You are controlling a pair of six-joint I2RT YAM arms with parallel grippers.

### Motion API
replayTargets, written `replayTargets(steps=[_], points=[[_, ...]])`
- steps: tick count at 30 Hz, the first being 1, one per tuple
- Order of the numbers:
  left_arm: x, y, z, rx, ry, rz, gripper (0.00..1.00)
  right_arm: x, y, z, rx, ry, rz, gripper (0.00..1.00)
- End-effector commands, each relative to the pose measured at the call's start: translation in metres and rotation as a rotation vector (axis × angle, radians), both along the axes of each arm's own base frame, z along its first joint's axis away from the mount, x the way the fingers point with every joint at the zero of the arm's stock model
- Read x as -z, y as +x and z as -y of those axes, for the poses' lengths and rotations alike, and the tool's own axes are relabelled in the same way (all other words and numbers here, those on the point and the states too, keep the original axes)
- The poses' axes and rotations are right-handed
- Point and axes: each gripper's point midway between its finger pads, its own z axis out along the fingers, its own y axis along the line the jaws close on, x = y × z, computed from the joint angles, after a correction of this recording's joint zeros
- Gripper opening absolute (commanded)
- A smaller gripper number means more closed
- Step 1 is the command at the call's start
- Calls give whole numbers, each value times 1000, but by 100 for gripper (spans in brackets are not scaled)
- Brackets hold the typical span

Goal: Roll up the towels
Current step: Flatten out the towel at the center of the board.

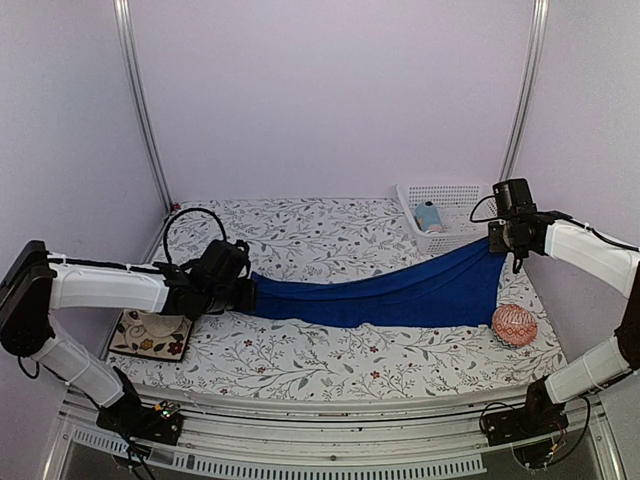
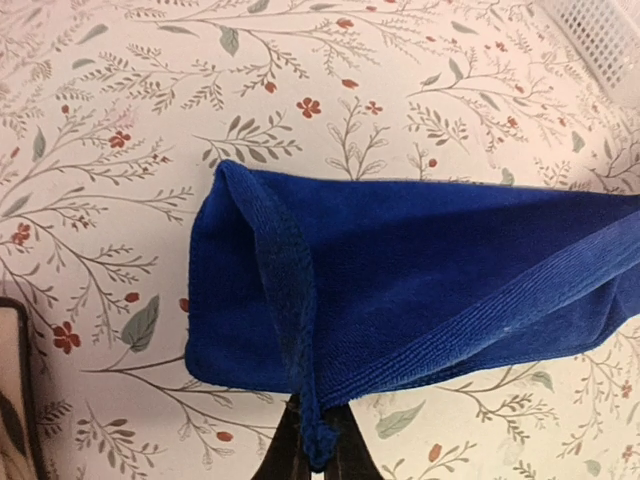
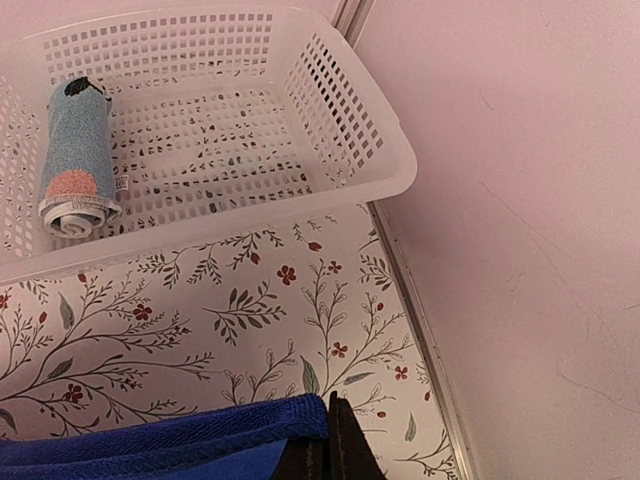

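Left wrist view: my left gripper has its fingers pinched tight on the hemmed corner of the royal-blue towel, at 6 o'clock in that picture. In the right wrist view my right gripper is clamped just as narrowly on the towel's other end, also at 6 o'clock. From the top camera, the towel hangs stretched between the two, running from 9 o'clock to 2 o'clock across the table and sagging in the middle. A small white tag beside the light-blue towel is too small to read. That towel lies rolled in the white basket at 1 o'clock. A pink-red ball sits at 4 o'clock, near the blue towel's lower edge.
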Motion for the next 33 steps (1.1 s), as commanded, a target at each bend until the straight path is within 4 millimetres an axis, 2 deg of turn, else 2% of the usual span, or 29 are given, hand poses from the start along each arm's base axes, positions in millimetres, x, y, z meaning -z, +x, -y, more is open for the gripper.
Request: replayTargets(steps=[1,4,7,9,12,15,18,20,24,28,31,33], points=[[-4,-6,28,15,-229,-44,9,-2,-1,1,14,-10,17,4],[-5,-17,44,81,-245,-56,33,-3,-1,1,12,-8,19,4],[-21,-18,37,118,-180,26,56,0,-1,0,4,-7,11,4],[-39,-16,34,182,-127,109,70,2,0,-1,-2,-6,2,4],[-56,-15,30,290,20,186,94,7,5,-5,-18,-2,-19,4],[-64,-8,23,339,183,240,97,8,13,-7,-23,-8,-29,4],[-58,-4,25,418,320,279,97,-2,24,0,-4,-27,-24,4],[-54,-7,40,495,375,310,97,-10,28,11,22,-37,-17,4],[-48,-24,79,714,650,493,97,-27,30,27,54,-27,26,4],[-40,-37,109,952,771,542,97,-32,30,28,41,-11,42,4],[-53,-51,126,1129,747,566,97,-27,30,25,27,0,37,4],[-66,-55,128,1212,786,634,97,-26,30,24,22,6,30,4]])
